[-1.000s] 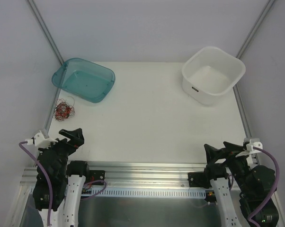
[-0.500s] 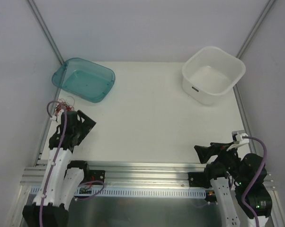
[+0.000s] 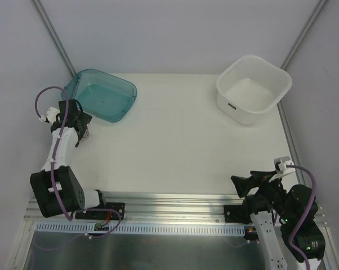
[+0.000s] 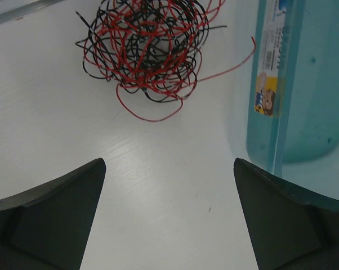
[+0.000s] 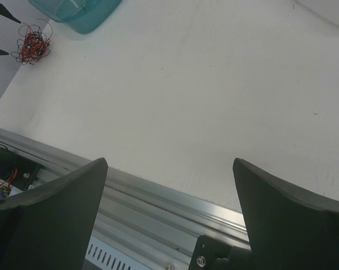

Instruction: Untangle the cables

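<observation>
Overhead, left arm [image 3: 57, 151] mostly hides cables [image 4: 150, 53] (wrist: red-black ball).

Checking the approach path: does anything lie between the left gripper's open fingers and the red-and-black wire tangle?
No. In the left wrist view, only bare white table separates the left gripper from the wire tangle; the teal bin stands aside.

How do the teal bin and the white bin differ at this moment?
The teal bin is see-through and looks shallow; the white bin is opaque and looks deeper. The teal bin sits far left, the white bin far right. The tangled cables lie beside the teal bin, faced by the open left claw; nothing lies by the white bin. Both are open-topped and hold no cables.
</observation>
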Robot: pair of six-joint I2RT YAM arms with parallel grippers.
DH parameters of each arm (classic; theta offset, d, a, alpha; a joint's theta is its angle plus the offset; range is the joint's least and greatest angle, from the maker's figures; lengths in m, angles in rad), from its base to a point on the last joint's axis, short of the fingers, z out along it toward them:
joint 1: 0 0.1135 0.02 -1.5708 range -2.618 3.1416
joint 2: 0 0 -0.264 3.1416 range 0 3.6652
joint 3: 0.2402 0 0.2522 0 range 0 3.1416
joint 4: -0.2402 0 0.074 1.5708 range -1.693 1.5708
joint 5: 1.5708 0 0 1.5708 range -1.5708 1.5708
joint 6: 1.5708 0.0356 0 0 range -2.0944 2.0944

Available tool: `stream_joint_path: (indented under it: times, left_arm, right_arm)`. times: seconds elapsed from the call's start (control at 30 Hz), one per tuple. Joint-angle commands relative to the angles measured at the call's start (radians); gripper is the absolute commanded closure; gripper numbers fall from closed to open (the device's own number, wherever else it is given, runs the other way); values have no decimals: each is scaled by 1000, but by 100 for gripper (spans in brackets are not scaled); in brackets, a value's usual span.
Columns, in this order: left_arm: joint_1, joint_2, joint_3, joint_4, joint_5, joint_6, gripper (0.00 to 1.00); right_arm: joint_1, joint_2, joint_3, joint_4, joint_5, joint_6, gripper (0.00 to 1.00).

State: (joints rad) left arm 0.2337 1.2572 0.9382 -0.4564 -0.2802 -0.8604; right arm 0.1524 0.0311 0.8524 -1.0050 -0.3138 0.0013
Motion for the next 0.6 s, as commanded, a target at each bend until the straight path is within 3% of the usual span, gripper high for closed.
stream_joint_path:
  times: [0.0, 0.23, 0.4, 0.5, 0.57]
  left_arm:
    - [55, 99, 66, 27, -80, -28, 1]
    - [127, 347, 217, 41, -60, 23, 1]
    - [138, 459, 225, 41, -63, 26, 2]
    - [138, 481, 203, 41, -51, 32, 15]
    - [138, 490, 185, 41, -47, 50, 32]
  right_arm:
    - [9, -14, 10, -6, 2, -46, 0]
    - [13, -14, -9, 5, -28, -58, 0]
    - [12, -5, -26, 17, -53, -53, 0]
    - [13, 3, -33, 32, -59, -47, 0]
    - [12, 10, -41, 39, -44, -32, 0]
